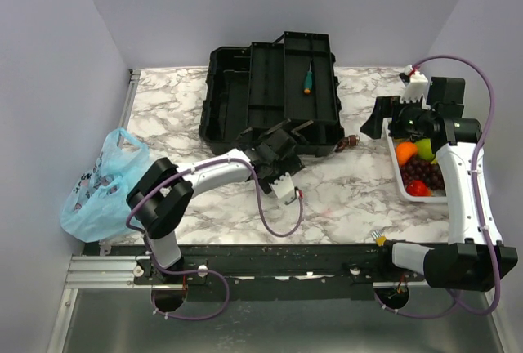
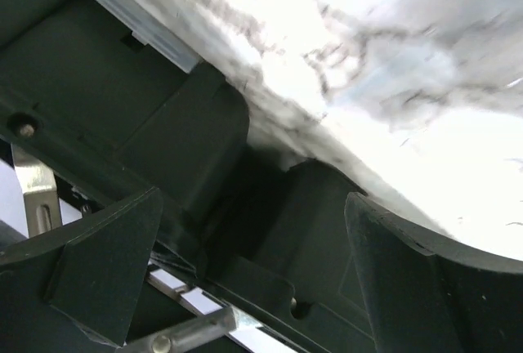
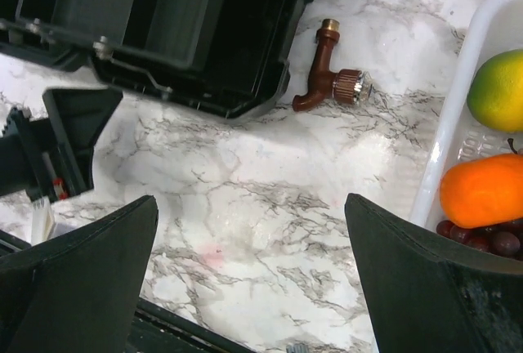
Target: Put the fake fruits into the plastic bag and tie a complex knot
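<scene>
The light-blue plastic bag (image 1: 102,189) lies crumpled at the table's left edge, far from both grippers; no knot shows on it. The fake fruits sit in a white mesh basket (image 1: 391,157) at the right: an orange (image 1: 406,151), a green one (image 1: 426,149), purple grapes (image 1: 422,172) and a red one (image 1: 418,188). No banana shows. My left gripper (image 1: 274,142) is open and empty at the black toolbox's front edge (image 2: 180,124). My right gripper (image 1: 391,120) is open and empty above the table, just left of the basket. Its view shows the orange (image 3: 482,189), green fruit (image 3: 497,90) and grapes (image 3: 490,240).
An open black toolbox (image 1: 270,96) stands at the back centre with a green-handled screwdriver (image 1: 308,80) on it. A brown tap fitting (image 3: 331,79) lies between the toolbox and the basket rim (image 3: 453,116). The left arm's cable loops over the marble table (image 1: 343,189).
</scene>
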Available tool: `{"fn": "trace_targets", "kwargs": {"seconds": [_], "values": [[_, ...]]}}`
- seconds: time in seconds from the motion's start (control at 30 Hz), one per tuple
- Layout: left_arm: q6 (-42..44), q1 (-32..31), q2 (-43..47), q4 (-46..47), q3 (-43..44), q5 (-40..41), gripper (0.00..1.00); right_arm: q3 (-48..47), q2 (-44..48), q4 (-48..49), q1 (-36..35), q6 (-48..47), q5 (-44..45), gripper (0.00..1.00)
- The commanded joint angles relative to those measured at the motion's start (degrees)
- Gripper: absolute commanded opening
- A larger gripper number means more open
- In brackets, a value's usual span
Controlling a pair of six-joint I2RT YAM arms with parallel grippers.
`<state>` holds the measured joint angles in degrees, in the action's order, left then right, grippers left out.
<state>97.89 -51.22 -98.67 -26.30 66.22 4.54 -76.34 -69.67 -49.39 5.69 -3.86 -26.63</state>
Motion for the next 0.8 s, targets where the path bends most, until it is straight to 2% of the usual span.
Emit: {"fn": "trace_targets", "kwargs": {"seconds": [0.0,0.17,0.27,0.33,0.43,0.57,0.67,0.77], "values": [[3.4,6.4,-1.9,7.0,5.0,-0.8,0.98,-2.1,-0.4,0.3,0.3,0.4,0.7,1.0],[1.3,9.1,-4.3,8.5,9.0,-2.1,0.98,-2.2,-0.8,0.7,0.3,0.7,0.3,1.0],[-1.0,9.0,-3.1,5.5,10.4,-3.0,0.98,-2.7,-0.7,0.6,0.3,0.5,0.3,1.0],[-3.0,8.3,1.3,1.8,8.0,-5.2,0.98,-3.5,-0.4,0.3,0.3,-0.1,0.3,1.0],[-8.5,6.8,10.9,-8.9,4.4,-10.5,0.98,-4.5,0.1,0.0,0.3,-1.3,-0.3,1.0],[-20.6,6.1,22.2,-25.4,4.6,-19.1,0.98,-6.0,0.1,-0.2,0.3,-1.4,-3.1,1.0],[-32.7,7.0,28.5,-32.7,6.3,-23.0,0.98,-6.7,0.2,0.0,0.3,-1.6,-4.9,1.0],[-46.1,12.9,33.2,-36.8,7.7,-26.4,0.98,-7.0,0.0,-0.2,0.3,-2.2,-6.2,1.0]]}}
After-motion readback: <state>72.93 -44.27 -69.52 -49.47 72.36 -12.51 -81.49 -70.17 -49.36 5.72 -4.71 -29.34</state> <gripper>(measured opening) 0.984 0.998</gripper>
